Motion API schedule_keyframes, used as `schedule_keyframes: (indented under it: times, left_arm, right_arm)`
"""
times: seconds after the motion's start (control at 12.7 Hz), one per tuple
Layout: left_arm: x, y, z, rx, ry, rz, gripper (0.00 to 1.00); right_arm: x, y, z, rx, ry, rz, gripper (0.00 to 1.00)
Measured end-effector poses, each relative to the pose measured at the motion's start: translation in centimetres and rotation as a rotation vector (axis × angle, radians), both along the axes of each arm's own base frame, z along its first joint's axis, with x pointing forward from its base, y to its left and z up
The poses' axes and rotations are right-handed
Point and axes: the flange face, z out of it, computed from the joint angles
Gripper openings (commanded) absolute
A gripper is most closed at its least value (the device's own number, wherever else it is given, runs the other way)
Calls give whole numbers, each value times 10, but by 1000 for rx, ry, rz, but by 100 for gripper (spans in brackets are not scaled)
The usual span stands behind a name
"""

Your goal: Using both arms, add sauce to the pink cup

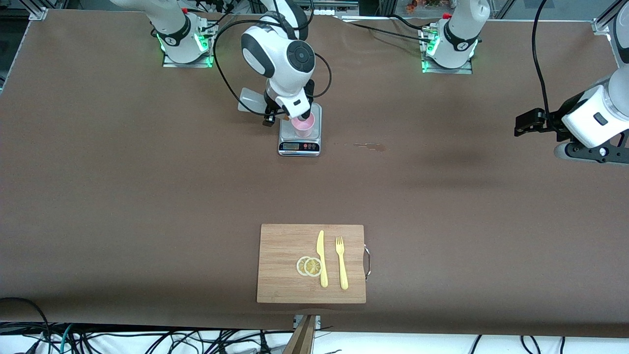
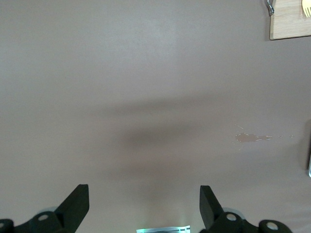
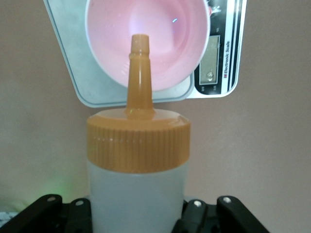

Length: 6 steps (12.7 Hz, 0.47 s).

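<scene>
The pink cup [image 1: 303, 128] stands on a small silver kitchen scale [image 1: 300, 145] in the middle of the table, toward the robots' bases. My right gripper [image 1: 268, 117] is shut on the sauce bottle [image 1: 251, 102], a translucent whitish bottle held tilted beside the cup. In the right wrist view the right gripper [image 3: 137, 217] clamps the bottle's body [image 3: 137, 194], and the orange nozzle [image 3: 139, 73] points over the open pink cup [image 3: 160, 43] on the scale [image 3: 65, 68]. My left gripper [image 1: 522, 125] hangs open and empty over bare table at the left arm's end; it also shows in the left wrist view [image 2: 143, 194].
A wooden cutting board [image 1: 285, 265] lies near the front camera with a yellow knife [image 1: 322, 258], a yellow fork [image 1: 341, 262] and two lemon slices [image 1: 309, 266]. A small spilled stain [image 1: 369, 145] lies beside the scale toward the left arm's end and shows in the left wrist view [image 2: 250, 138].
</scene>
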Motion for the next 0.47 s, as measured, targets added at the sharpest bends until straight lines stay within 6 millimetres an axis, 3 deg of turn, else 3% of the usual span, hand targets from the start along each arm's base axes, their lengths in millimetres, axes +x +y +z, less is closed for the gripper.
schedule_keyframes:
  times: [0.47]
  left_arm:
    - [0,0,1,0,-1,0,100]
  right_arm:
    - [1,14,18,-86,-6,35,22]
